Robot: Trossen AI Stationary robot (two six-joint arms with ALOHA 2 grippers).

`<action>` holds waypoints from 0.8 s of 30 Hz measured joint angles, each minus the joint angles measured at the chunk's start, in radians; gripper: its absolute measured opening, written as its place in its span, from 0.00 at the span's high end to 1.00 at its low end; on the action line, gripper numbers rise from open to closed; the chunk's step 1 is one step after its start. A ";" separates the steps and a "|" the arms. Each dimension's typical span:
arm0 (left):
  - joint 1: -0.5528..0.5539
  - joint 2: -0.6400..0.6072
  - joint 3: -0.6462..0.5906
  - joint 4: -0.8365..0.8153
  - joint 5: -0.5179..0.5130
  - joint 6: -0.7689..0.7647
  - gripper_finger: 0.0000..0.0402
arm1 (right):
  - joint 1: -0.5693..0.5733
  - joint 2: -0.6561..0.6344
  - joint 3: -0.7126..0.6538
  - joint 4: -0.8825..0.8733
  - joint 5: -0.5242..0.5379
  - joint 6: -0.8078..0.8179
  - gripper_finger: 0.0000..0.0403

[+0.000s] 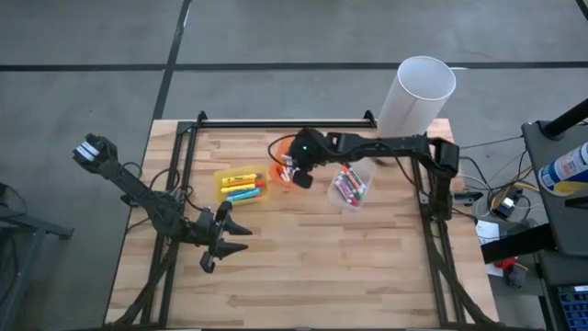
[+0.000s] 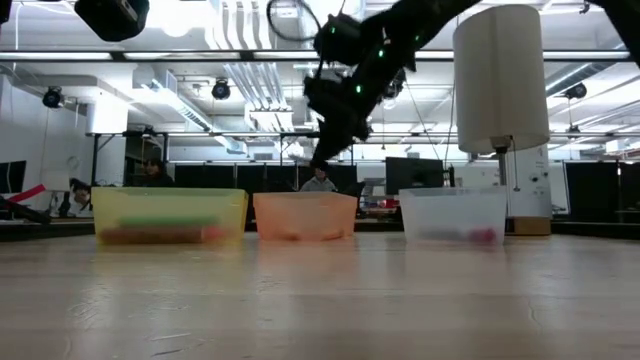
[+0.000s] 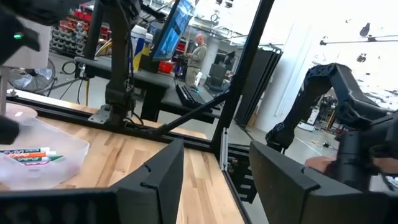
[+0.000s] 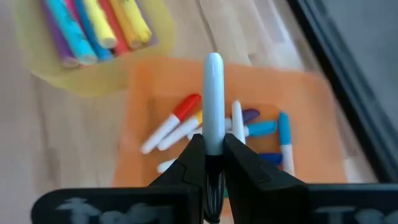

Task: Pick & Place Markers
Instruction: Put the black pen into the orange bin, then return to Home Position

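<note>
Pale-blue-capped marker [image 4: 213, 99], clamped upright in the right gripper [image 4: 212, 152] over the orange bin [image 4: 311, 99], could bounce off the pens below; left gripper [image 1: 223, 241] waits open.

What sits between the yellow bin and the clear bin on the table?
The orange bin stands between the yellow bin and the clear bin, clearest in the low view. The right gripper hangs above it, shut on a marker.

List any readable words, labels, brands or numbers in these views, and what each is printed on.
None readable.
Markers in the clear plastic bin: printing too blurred to read.
White-capped marker held in the right gripper above the orange plastic bin: no print visible.
Blue-labelled bottle beside the table: blurred.
</note>
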 joint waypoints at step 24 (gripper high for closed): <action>0.002 -0.042 0.000 -0.036 -0.073 0.061 0.56 | 0.035 -0.046 -0.001 0.024 -0.072 0.115 0.43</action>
